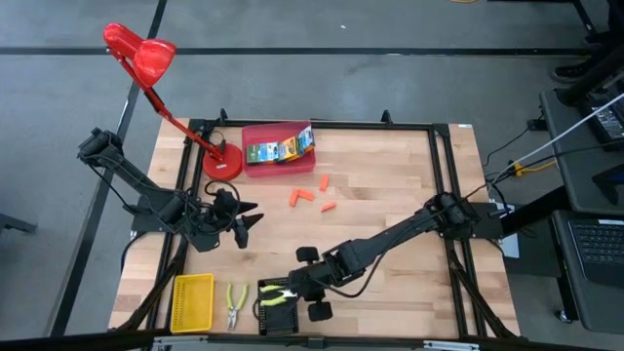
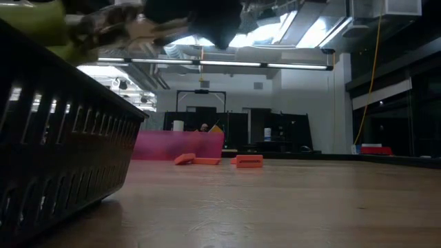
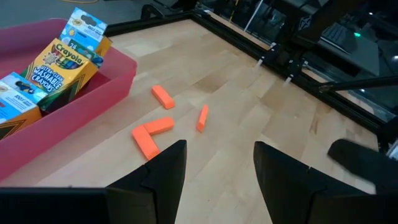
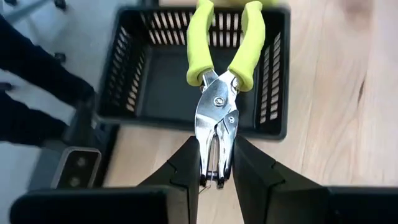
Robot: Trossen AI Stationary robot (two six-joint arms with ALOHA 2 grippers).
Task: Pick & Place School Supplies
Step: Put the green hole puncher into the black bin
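My right gripper [image 4: 216, 169] is shut on a small tool with a metal head and yellow-green handles [image 4: 219, 43]. It hovers over the black tray [image 1: 278, 304] at the table's near edge. A second yellow-green-handled tool [image 1: 235, 304] lies flat between the yellow tray [image 1: 192, 300] and the black tray. Three printed crayon boxes [image 1: 280, 149] stand in the red tray [image 1: 255, 168]. Several stubby orange pieces [image 1: 301, 198] lie on the wood, also in the left wrist view [image 3: 149, 134]. My left gripper [image 3: 214, 168] is open and waits at the table's left, short of the orange pieces. My right gripper pinches the tool's metal head [image 4: 216, 140] between its two fingers. It comes from the table's right, slanting down, with the tool lying along the fingers. The handles point away from the gripper over the black tray [image 4: 155, 68]. The tool is lifted clear above the tray's rim [image 2: 83, 31].
A red desk lamp [image 1: 146, 60] stands with its base [image 1: 221, 163] at the far left, beside the red tray. Bare wood stretches across the table's middle and right. A black frame [image 1: 444, 166] runs around the table's edges. The black tray's wall [image 2: 62, 151] fills the low view's left.
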